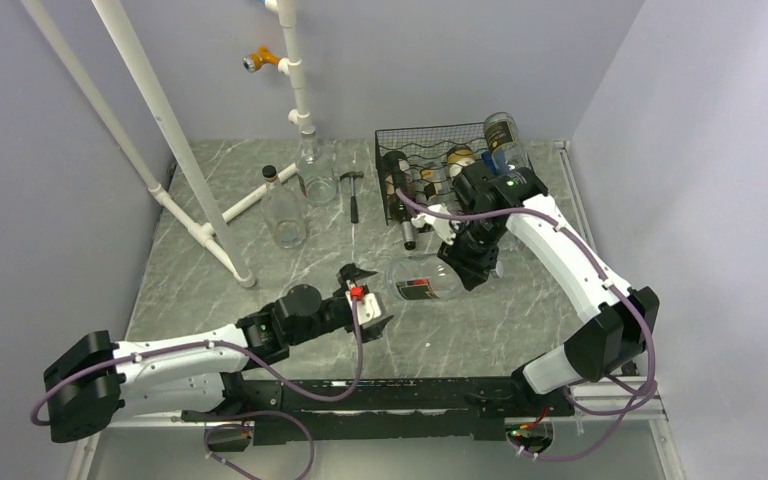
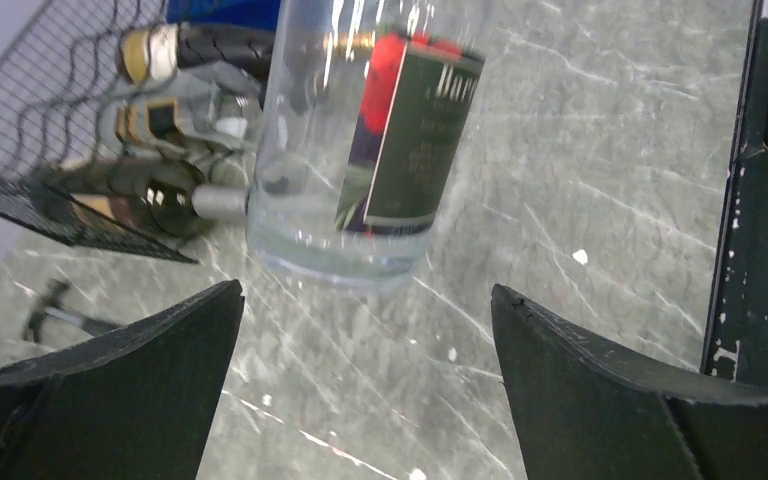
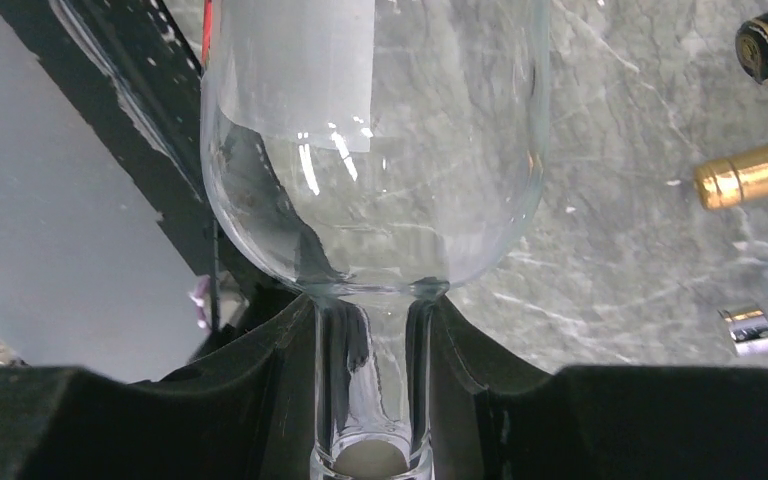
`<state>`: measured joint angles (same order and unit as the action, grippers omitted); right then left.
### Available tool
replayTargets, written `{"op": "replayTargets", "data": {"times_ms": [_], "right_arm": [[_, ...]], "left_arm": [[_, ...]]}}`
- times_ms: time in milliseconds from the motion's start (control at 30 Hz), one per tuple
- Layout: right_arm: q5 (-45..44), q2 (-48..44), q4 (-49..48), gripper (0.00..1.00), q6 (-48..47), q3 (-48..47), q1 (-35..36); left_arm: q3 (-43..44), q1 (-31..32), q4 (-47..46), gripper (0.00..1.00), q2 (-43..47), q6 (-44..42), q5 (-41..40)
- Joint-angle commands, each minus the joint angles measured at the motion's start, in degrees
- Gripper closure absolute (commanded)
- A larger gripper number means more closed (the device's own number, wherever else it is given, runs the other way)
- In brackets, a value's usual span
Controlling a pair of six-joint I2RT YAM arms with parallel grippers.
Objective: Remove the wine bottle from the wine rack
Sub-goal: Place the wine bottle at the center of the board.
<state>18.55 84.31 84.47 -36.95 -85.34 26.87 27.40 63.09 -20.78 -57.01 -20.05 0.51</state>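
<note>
A clear wine bottle (image 1: pixel 426 281) with a dark label hangs on its side well above the table, in front of the black wire wine rack (image 1: pixel 430 150). My right gripper (image 1: pixel 467 262) is shut on the bottle's neck; in the right wrist view the neck (image 3: pixel 372 370) sits between the black fingers (image 3: pixel 260 400), and the bottle's shoulder (image 3: pixel 380 200) bulges out past them. My left gripper (image 1: pixel 370 297) stands open a little short of the bottle's base (image 2: pixel 345 255), with nothing between its fingers (image 2: pixel 150 380). The rack (image 2: pixel 30 130) lies beyond the bottle in the left wrist view.
Several bottles lie in the rack, their capped necks (image 1: pixel 407 225) sticking out the front, and one (image 1: pixel 505 138) rests on top. Two clear bottles (image 1: pixel 283 210) (image 1: pixel 315 172) and a hammer (image 1: pixel 353 192) are at the back centre. A white pipe frame (image 1: pixel 175 150) stands on the left.
</note>
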Motion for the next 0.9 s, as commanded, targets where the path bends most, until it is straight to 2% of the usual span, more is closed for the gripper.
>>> {"op": "replayTargets", "data": {"times_ms": [0, 333, 500, 700, 800, 867], "right_arm": [[-4.74, -2.80, 1.54, 1.00, -3.33, -4.94, 3.09], [-20.73, -0.98, 1.70, 1.00, -2.05, -0.58, 12.45], [-24.60, -0.11, 1.80, 1.00, -2.14, 1.17, 14.32], [-26.37, 0.57, 1.71, 0.99, -2.21, 2.53, 15.13], [-27.16, 1.13, 1.75, 0.98, -2.25, 3.21, 15.46], [-27.60, 1.39, 1.75, 0.96, -2.21, 3.50, 15.70]], "left_arm": [[-6.17, 0.20, -18.80, 0.01, -1.31, 7.51, -3.13], [-9.98, 0.36, -21.75, 0.02, -5.34, 8.67, -3.60], [-10.51, 0.55, -23.65, 0.11, -9.60, 10.46, -7.56], [-11.77, 0.53, -28.85, 0.26, -13.88, 17.88, -13.25], [-11.84, 0.55, -31.57, 0.28, -16.32, 19.61, -11.55], [-12.11, 0.59, -33.82, 0.29, -17.54, 17.49, -8.17]]}}
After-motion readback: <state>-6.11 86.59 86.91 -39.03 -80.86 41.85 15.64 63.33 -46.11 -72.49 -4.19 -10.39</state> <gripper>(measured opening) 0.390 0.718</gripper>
